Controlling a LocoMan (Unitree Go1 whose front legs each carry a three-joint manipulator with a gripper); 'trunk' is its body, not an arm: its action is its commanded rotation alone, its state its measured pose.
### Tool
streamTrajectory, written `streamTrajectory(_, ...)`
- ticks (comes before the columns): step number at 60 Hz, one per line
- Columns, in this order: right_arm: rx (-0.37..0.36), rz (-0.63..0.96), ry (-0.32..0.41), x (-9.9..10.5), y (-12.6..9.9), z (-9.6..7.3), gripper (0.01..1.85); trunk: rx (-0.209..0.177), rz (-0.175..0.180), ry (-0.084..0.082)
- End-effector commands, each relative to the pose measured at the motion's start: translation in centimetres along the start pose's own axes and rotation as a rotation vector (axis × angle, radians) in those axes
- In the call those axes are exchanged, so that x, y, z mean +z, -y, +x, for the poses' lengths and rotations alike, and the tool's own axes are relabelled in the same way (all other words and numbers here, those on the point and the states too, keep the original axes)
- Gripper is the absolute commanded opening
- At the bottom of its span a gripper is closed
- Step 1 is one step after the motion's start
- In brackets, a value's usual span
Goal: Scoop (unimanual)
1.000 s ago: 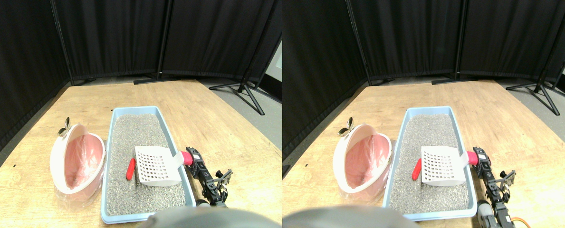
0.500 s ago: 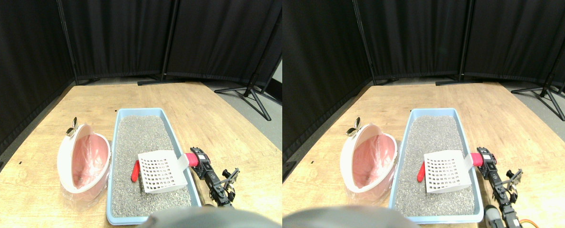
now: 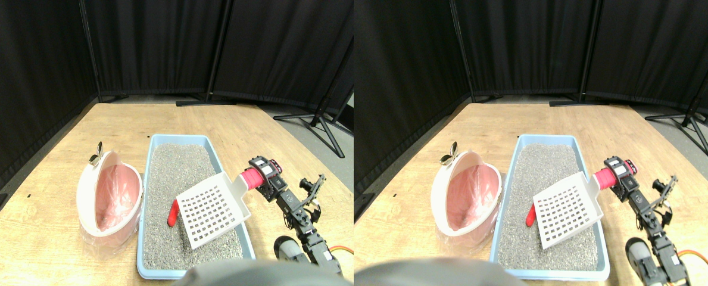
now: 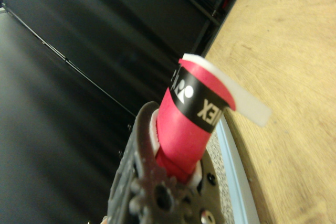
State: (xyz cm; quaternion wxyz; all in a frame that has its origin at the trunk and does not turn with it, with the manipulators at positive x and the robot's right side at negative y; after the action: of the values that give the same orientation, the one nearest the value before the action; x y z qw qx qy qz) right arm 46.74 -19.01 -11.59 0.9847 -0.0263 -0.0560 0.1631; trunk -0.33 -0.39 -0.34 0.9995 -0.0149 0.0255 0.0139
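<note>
Stereo pair view gives us the layout: the blue litter tray (image 3: 151,179) sits at the centre of the wooden table (image 3: 44,238), filled with grey litter (image 3: 175,173), and the pink-lined bin (image 3: 109,199) stands just beside it at 9 o'clock. Our right gripper (image 3: 262,174) reaches in from 4 o'clock and is clamped on the red-wrapped handle (image 3: 251,177) of the white slotted scoop (image 3: 212,208); the wrist view shows the handle (image 4: 191,124) seated in the jaw frame. The scoop blade is tilted, its far edge raised and its near corner low over the litter. The red object (image 3: 173,213), the thing we take to be the target, lies on the litter at 9 o'clock of the blade, touching or just under its edge.

We judge the step in hand to be lifting the just-grasped scoop up off the litter, away from that red piece. To scoop the piece up afterwards we should lower the leading edge into the litter, slide toward 9 o'clock with a shallow angle, then level the blade before lifting so the piece cannot roll off and loose grains can fall through the slots. We should also keep clear of the tray wall.

Part of the red object is hidden behind the blade, so we cannot tell its full length or whether it already rests on the scoop. The wrist view shows no blade.
</note>
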Motion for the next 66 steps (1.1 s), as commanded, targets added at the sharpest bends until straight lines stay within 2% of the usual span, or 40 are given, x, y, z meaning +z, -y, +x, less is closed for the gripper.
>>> streamTrajectory(1,0.005,-0.036,0.045,1.6,0.0,0.7,0.05,0.026,-0.027,-0.017)
streamTrajectory(9,0.011,-0.093,0.037,1.8,0.0,1.8,0.05,0.045,-0.037,-0.019)
streamTrajectory(12,0.033,-0.103,0.040,1.5,0.2,2.4,0.05,0.053,-0.041,-0.021)
streamTrajectory(18,0.031,-0.131,0.032,1.1,0.3,2.9,0.05,0.066,-0.047,-0.024)
streamTrajectory(31,0.006,-0.218,0.012,1.6,0.3,3.1,0.05,0.084,-0.055,-0.023)
streamTrajectory(51,0.041,-0.289,0.034,3.4,0.5,3.8,0.05,0.115,-0.076,-0.011)
streamTrajectory(57,0.054,-0.310,0.034,3.6,0.4,4.1,0.05,0.125,-0.081,-0.003)
streamTrajectory(62,0.035,-0.320,0.018,3.7,0.2,4.2,0.05,0.132,-0.085,-0.002)
streamTrajectory(66,0.054,-0.328,0.021,3.7,0.1,4.4,0.05,0.137,-0.088,-0.002)
